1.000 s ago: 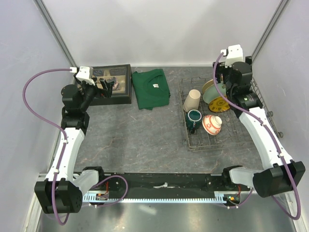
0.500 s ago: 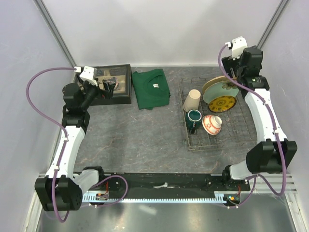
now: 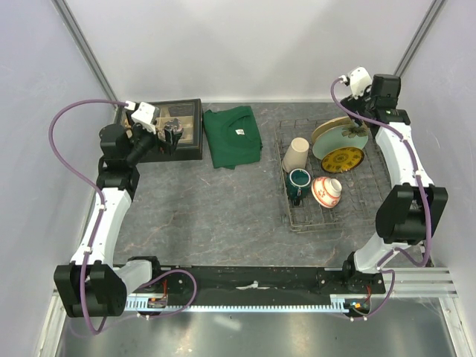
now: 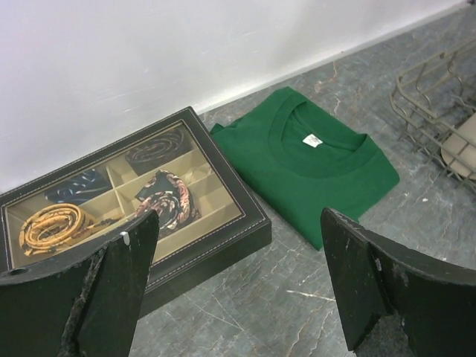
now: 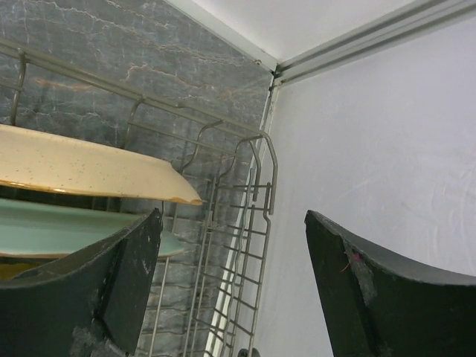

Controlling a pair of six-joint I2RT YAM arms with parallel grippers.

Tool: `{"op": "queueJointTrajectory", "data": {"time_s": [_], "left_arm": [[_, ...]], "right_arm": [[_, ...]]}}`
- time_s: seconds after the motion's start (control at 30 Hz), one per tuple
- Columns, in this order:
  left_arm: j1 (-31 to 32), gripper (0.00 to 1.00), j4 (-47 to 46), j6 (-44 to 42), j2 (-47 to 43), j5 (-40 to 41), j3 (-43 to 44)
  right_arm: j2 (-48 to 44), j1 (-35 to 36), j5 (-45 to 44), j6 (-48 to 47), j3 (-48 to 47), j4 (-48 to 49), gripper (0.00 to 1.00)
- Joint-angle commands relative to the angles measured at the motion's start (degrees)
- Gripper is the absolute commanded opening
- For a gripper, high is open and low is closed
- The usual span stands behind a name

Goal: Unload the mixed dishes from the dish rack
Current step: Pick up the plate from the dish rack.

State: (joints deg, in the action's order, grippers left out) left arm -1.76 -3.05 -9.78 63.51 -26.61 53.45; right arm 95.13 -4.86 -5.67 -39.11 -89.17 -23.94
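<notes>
Grey wire rack (image 3: 312, 225) held the speckled cream plate (image 5: 82, 175) on edge, rim up; left gripper (image 4: 238, 249) and right gripper (image 5: 232, 230) both gaped wide.

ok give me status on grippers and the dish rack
Left gripper open, empty, near black tray. Right gripper open, empty, at far corner of dish rack, beside cream plate. Also racked: tumbler, mug, bowl, green plate, yellow plate. Nothing blocking.

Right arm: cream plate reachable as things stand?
Probably yes. The right gripper hangs with jaws open just beside the cream plate rim. The dish rack wires stand close, but nothing lies between.
</notes>
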Motion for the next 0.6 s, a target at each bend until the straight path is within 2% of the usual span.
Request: {"op": "queueJointTrajectory", "data": {"time_s": [0.0,0.57], "left_arm": [[0.0,0.96,0.24,-4.54,0.74,-3.36,2.36],[0.0,0.96,0.76,-6.92,3.11,-4.5,3.85]], "right_arm": [[1.19,-0.85,3.73,-3.86,-3.38,0.74,0.86],[2.87,-0.94,9.54,-11.15,-1.45,-1.46,0.84]]}}
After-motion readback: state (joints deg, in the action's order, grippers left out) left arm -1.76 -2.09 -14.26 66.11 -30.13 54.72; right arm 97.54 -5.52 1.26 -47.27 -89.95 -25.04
